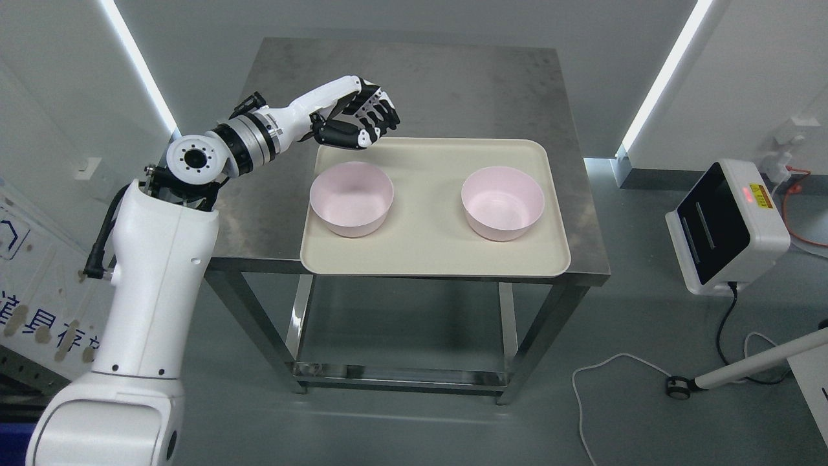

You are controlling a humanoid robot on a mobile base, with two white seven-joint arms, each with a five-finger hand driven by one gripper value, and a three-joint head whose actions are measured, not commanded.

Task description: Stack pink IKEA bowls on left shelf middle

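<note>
Fingers [374, 111] of my left hand [357, 121] are bent loosely and grasp nothing; the palm faces sideways, toward the table's front edge, and the fingertips hang over the far left corner of the tray [427, 259], clear of its surface as far as I can tell. My left arm [155, 272] rises from the lower left, bends at the elbow beside the table's left edge and reaches across toward that corner. Just in front of my hand, on the left half of the tray, sits one pink bowl [352, 197], upright and empty, not touched by me. A second pink bowl [502, 202] sits on the right half of the tray, also upright and empty, well apart from the first, so the two are side by side and not stacked. The cream tray lies flat on the steel table [453, 84], its near edge reaching the table's front edge. Off to the right, on the floor, stands a white box with a black face [728, 223], with a black cable running down from it, and a white cable [608, 369] loops over the floor near the table's right front leg. My right hand does not show.
</note>
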